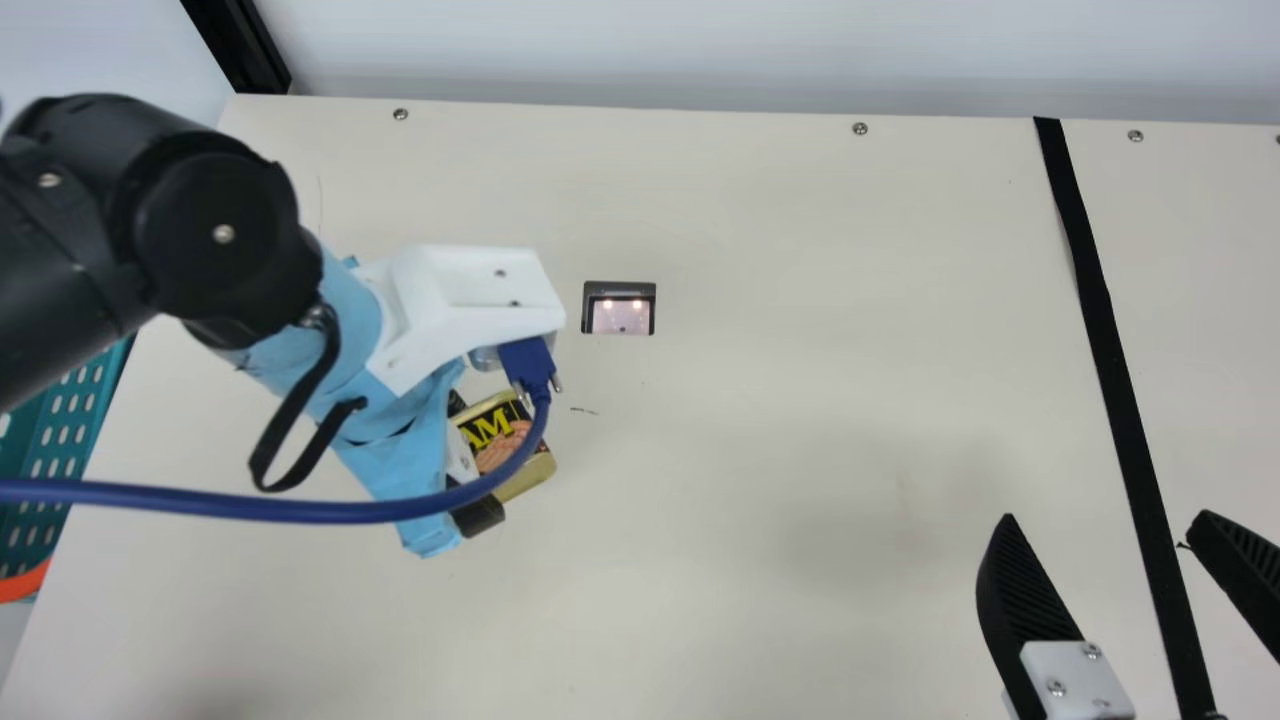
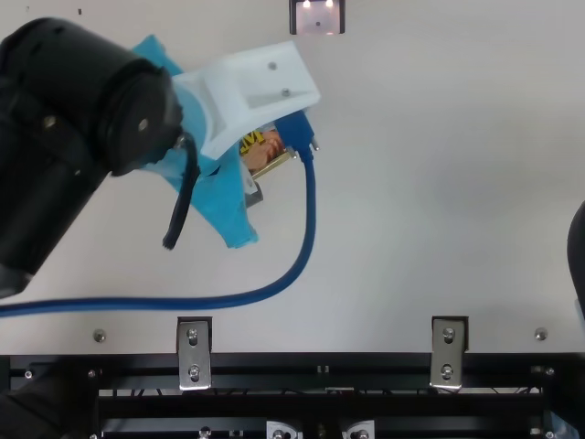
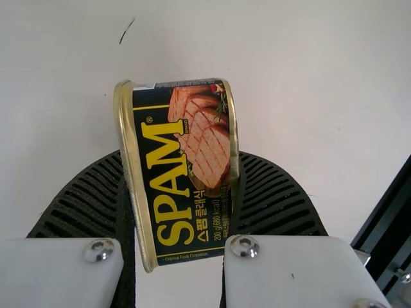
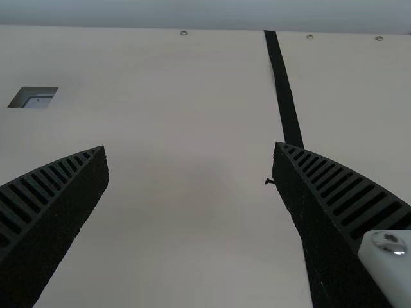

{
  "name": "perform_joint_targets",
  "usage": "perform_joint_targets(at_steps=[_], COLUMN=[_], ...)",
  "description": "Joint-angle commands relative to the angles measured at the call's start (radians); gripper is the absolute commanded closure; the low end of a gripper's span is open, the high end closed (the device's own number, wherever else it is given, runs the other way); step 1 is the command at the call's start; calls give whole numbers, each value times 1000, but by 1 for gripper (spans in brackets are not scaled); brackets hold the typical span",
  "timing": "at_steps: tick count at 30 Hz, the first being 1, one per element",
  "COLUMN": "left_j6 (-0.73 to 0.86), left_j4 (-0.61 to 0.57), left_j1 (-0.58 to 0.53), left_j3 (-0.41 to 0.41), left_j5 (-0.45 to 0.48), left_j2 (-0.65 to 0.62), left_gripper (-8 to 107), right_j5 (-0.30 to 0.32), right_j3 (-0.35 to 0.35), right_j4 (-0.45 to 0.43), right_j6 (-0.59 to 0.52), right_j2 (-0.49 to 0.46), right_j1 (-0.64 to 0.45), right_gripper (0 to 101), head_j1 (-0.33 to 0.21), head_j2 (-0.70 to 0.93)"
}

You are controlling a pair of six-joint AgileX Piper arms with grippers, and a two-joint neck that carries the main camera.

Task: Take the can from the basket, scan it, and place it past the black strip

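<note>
My left gripper (image 1: 478,478) is at the main view's left, with the can (image 1: 505,440) held beside the blue-wrapped wrist. In the left wrist view the dark and gold can (image 3: 183,173) is pinched between both ribbed fingers of the left gripper (image 3: 181,186), its label toward the camera. The scanner window (image 1: 620,308), lit, lies in the table just up and right of that gripper. The black strip (image 1: 1110,360) runs down the table's right part. My right gripper (image 1: 1095,530) stands open over the strip; in the right wrist view the right gripper (image 4: 191,151) has nothing between its fingers.
The green basket (image 1: 75,420) with an orange edge stands at the far left, partly behind the left arm. A blue cable (image 1: 300,508) trails from the left wrist across the table (image 1: 800,400). A black frame bar runs along the table's near edge in the top view.
</note>
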Motion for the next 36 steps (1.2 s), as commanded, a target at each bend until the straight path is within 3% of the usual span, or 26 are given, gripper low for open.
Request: perform_joint_targets(at_steps=[1,17,36], left_j6=[47,227,195], left_j4=[8,23,-24], left_j1=[-7,-95,-137], left_j3=[-10,-97,-199], left_j5=[2,2,2], left_j2=[23,118,220], left_gripper=[89,89,89], right_j5=[0,0,0], right_j3=[0,0,0], right_j4=[0,0,0], right_j6=[0,0,0], right_j2=[0,0,0], right_j1=[0,0,0], right_gripper=[0,0,0], head_j1=[-3,-3,-3], head_j2=[-3,-3,-3])
